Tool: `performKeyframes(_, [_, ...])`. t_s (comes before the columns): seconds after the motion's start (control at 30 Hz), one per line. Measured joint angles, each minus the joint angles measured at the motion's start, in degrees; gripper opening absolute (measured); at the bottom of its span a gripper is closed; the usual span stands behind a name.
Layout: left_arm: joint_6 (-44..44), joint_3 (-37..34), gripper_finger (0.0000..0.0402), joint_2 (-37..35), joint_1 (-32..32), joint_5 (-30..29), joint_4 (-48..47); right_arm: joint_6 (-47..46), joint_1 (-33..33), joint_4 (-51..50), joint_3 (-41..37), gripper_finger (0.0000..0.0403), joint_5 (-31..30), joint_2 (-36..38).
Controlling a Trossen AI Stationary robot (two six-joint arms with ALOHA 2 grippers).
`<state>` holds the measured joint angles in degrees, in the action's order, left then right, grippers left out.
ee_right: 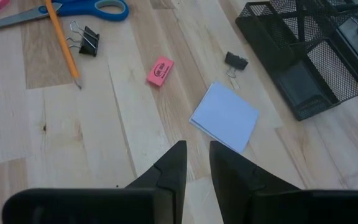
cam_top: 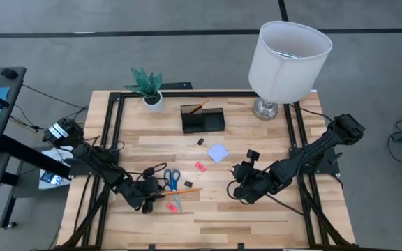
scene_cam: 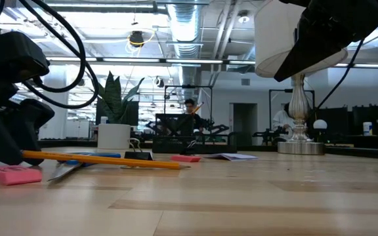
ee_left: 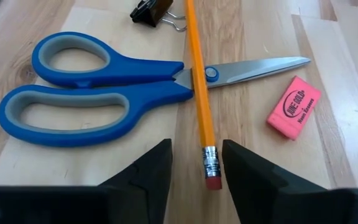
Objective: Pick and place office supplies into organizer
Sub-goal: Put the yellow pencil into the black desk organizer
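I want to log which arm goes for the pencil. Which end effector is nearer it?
Left. The left end effector straddles the orange pencil at its eraser end; the right end effector hangs well off beside it.

pencil point(ee_left: 199, 74) across scissors point(ee_left: 104, 87), eraser point(ee_left: 294, 107) beside

The orange pencil point(ee_left: 199, 81) is laid across the closed blue-handled scissors point(ee_left: 104, 87) at lower centre-left of the high view, a pink eraser point(ee_left: 294, 107) just beside the blades. A lavender note pad point(cam_top: 218, 153) lies flat at centre, below the black mesh organizer point(cam_top: 203, 119), which stands upright at upper centre
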<state>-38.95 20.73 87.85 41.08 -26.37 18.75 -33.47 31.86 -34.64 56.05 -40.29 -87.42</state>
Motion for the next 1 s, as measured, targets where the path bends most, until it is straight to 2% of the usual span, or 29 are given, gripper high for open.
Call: performKeyframes(1.0, [0.9,0.0,0.0061,0.1,0.0,0.3,0.4,0.0,0.0,0.0,0.0,0.0066,0.0,0.0])
